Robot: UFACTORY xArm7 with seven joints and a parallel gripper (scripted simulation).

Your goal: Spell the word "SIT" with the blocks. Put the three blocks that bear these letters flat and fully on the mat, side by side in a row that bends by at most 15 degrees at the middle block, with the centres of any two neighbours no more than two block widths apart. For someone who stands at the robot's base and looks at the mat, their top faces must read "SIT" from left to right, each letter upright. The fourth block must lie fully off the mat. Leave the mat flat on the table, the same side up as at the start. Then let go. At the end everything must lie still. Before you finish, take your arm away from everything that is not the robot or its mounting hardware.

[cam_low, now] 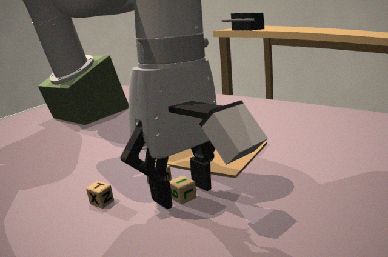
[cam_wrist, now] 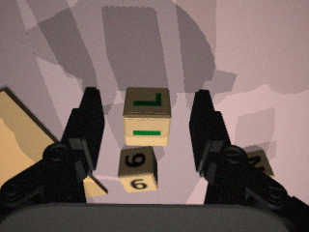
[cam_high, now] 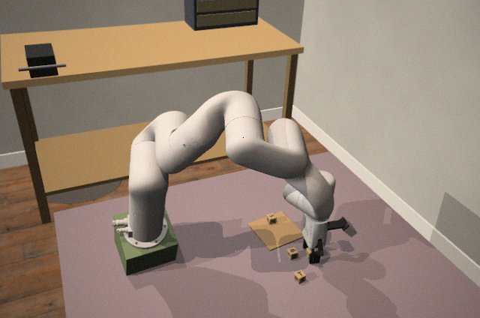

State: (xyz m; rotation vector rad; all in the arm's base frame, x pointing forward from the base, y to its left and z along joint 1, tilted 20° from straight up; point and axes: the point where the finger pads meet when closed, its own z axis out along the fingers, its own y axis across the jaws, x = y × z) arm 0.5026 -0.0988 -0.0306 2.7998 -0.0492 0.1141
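The I block (cam_high: 309,253) (cam_low: 182,190) (cam_wrist: 147,130) lies on the floor, green I up. My gripper (cam_high: 311,255) (cam_low: 185,197) (cam_wrist: 147,105) is open, pointing down, its fingers on either side of that block with gaps in the wrist view. The T block (cam_high: 299,277) (cam_low: 99,194) (cam_wrist: 260,164) lies off the mat, T up. Another block (cam_high: 292,253) (cam_low: 167,170) (cam_wrist: 138,169), with a 9-like mark on top, lies between the I block and the mat (cam_high: 265,235) (cam_low: 231,170) (cam_wrist: 16,135). A block (cam_high: 271,218) sits on the mat; its top letter looks like S but is small.
The green base (cam_high: 151,256) (cam_low: 90,97) of the arm stands on the floor covering beyond the mat. A wooden table (cam_high: 135,46) (cam_low: 313,34) with a drawer unit (cam_high: 226,2) and a black box (cam_high: 40,52) (cam_low: 258,20) stands farther back.
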